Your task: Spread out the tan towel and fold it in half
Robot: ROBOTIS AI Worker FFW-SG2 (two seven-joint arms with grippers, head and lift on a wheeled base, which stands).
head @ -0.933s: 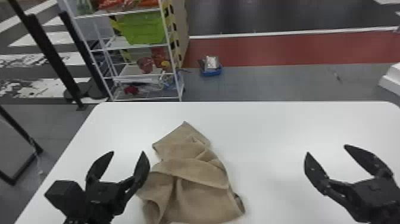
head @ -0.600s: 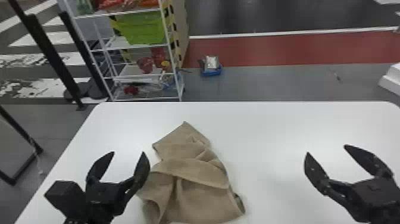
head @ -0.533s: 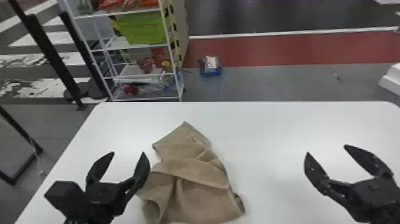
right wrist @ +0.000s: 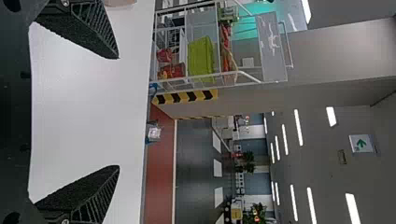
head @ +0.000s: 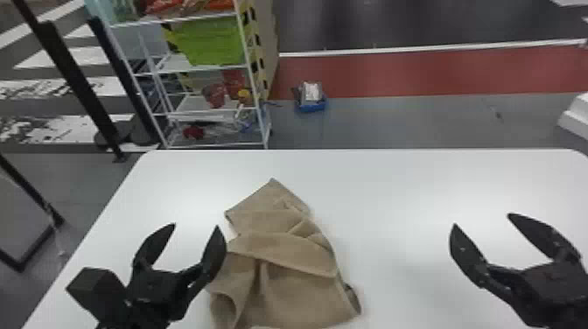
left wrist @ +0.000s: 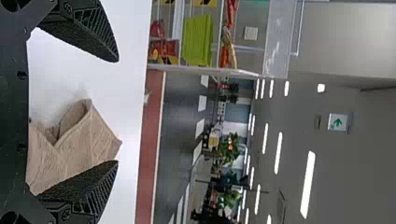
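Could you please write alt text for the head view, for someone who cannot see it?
A rumpled tan towel lies on a white table near the robot's open left claw; its open right claw is farther right, and a white rack stands beyond.

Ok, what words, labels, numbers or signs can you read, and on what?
No words or numbers can be read.
Green sign: an arrow; high in the room behind, mount unclear.
Yellow board: too small to read.
Tan towel: no readable label.
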